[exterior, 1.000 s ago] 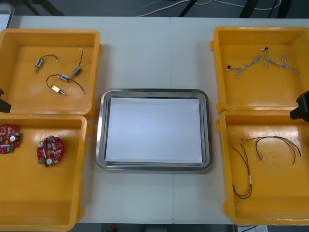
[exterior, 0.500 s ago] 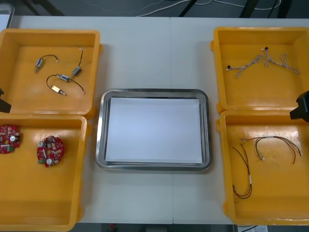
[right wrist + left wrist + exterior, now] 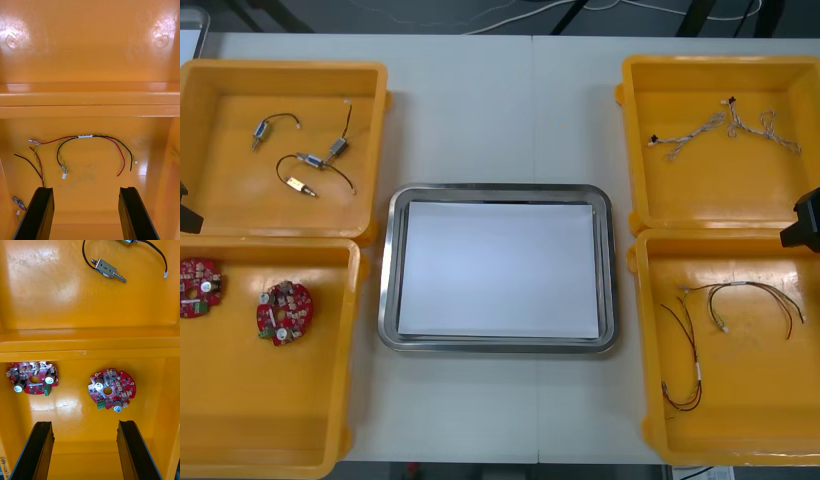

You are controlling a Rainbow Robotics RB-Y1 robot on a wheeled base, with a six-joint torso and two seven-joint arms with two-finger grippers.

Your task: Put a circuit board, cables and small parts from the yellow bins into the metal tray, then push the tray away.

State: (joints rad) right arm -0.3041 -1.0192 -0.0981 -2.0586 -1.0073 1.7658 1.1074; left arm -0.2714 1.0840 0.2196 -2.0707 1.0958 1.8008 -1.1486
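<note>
The metal tray, white inside, lies at the table's middle between the yellow bins. Two round red circuit boards rest in the near left bin; the left wrist view has them beyond my open left gripper. Small metal parts with black leads lie in the far left bin, one seen past the bin wall. Red and yellow cables lie in the near right bin, ahead of my open right gripper as cables. At the table's side edges sit the left arm and the right arm.
The far right bin holds pale twisted cables. Bare table stretches beyond the tray and in front of it. A white cable runs on the floor past the table's far edge.
</note>
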